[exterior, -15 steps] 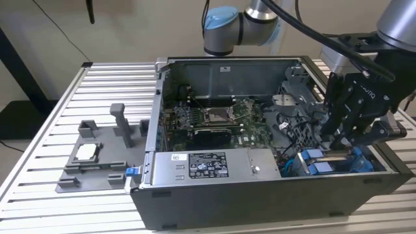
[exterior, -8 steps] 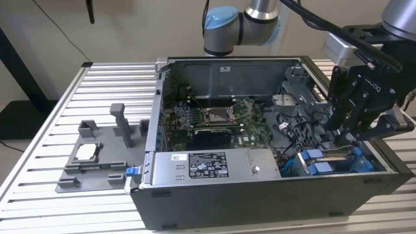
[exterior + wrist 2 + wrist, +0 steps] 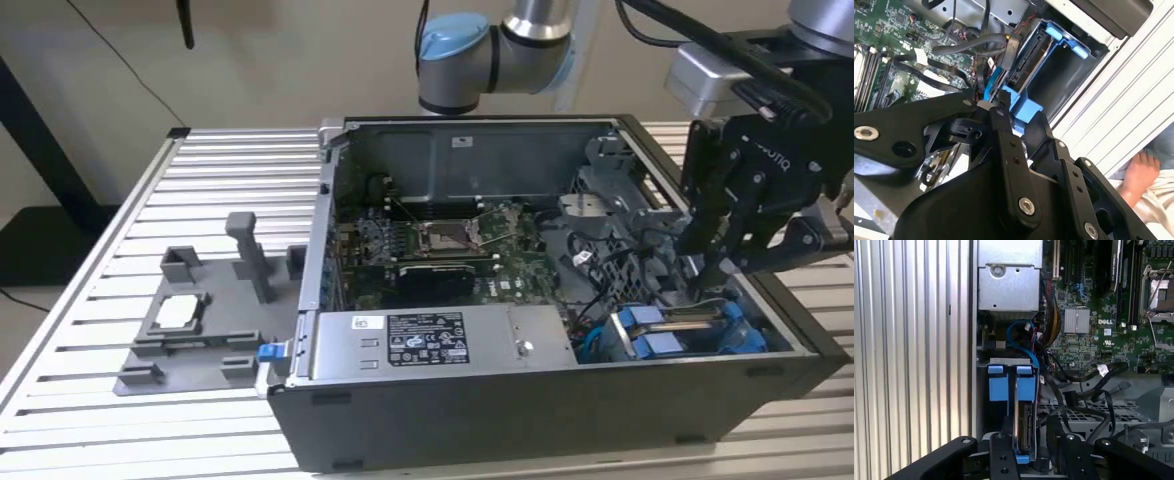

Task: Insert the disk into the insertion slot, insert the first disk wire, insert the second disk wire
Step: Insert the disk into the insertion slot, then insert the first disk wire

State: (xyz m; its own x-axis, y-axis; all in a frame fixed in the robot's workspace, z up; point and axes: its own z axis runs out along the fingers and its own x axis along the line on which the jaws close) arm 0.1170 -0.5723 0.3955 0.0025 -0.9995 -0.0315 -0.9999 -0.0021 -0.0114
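Hovering with the gripper (image 3: 1029, 435), part open and empty, above the end of the disk (image 3: 1025, 425) standing on edge inside the insertion slot (image 3: 1009, 361), and risking snagging or pinching the loose black cables (image 3: 1079, 375) crowding just beside it

Table (image 3: 80, 300): ribbed metal slats, satin silver sheen.
Computer case (image 3: 534, 420): dark grey sheet metal, matt paint.
Power supply (image 3: 527, 330), 6 o'clock inside case in exterior view: bare grey metal, paper sticker.
Fixture (image 3: 187, 330), 9 o'clock of case: matt grey plastic.
Disk (image 3: 1026, 425): metal body, smooth bright blue plastic carrier.
Insertion slot (image 3: 1059, 80): dull dark metal.
Gripper (image 3: 1019, 107): matt black, shiny screw heads.
Motherboard (image 3: 1089, 340): green, lacquered.
Cables (image 3: 964, 50): smooth black sheath.
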